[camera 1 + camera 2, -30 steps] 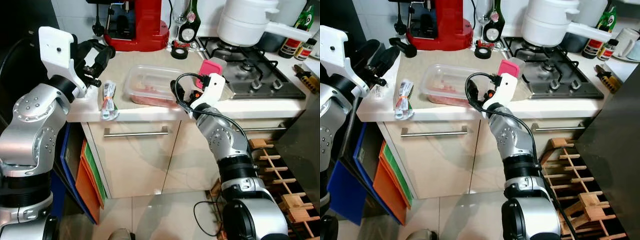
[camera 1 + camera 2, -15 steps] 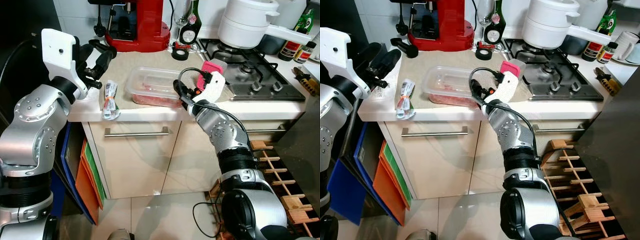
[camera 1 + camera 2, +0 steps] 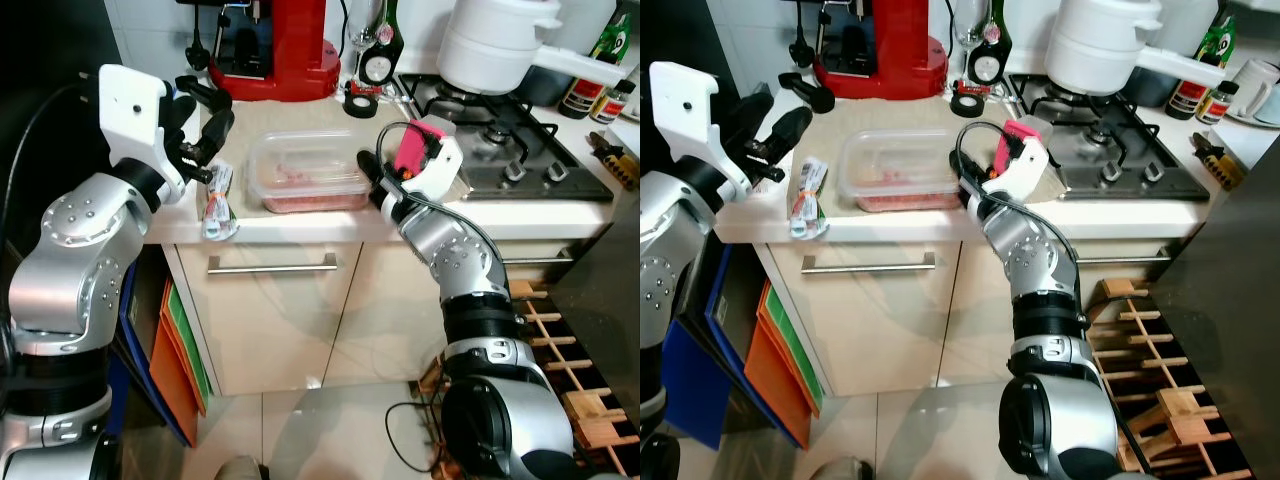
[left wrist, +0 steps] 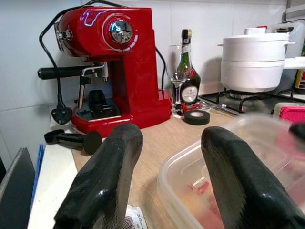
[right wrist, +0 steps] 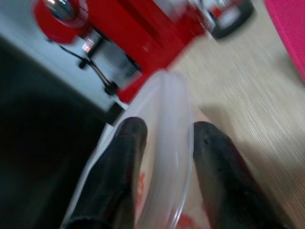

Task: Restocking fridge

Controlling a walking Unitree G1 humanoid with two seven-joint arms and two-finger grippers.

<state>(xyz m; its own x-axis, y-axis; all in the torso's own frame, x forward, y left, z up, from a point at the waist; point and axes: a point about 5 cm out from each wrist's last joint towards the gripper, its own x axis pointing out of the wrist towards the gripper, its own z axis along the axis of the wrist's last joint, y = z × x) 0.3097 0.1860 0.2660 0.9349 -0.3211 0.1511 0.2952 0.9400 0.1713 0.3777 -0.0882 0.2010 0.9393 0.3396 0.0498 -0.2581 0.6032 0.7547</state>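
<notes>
Container (image 3: 305, 170): clear plastic, shallow, rectangular, lidded, holding reddish food. Located on the beige table (image 3: 300, 118) close to the front edge, between a small foil-and-paper packet (image 3: 217, 196) on the robot's left and a pink block (image 3: 413, 145) on its right, in front of the red coffee machine (image 3: 280, 45).

Right end effector (image 5: 164, 143): fingers parted, straddling the rounded rim at the container's right end, one finger over the lid and one at the outer wall. Not yet closed on it, as far as the right wrist view shows; contact cannot be confirmed because of blur.

Left end effector (image 4: 167, 157): fingers spread wide, held well above the table's left corner, aimed toward the back wall, not touching the container.

Handling judgement:
- Probably light to moderate in weight; thin walls likely to flex under a hard pinch.
- Smooth plastic, likely slippery; lid may pop loose if squeezed at the rim alone.
- Contents appear loose, so likely to shift if tilted. Keep level.

Recommended hold:
- Grip at the short ends, over the stiffer rim lip, not at mid-wall.
- Support from both ends preferable to a single-end pinch, which would likely lever the container downward and twist it.
- Lift straight up before carrying, clear of the packet and pink block.

Hazard: front edge of the table close by; a slip there would likely drop the container to the floor.
</notes>
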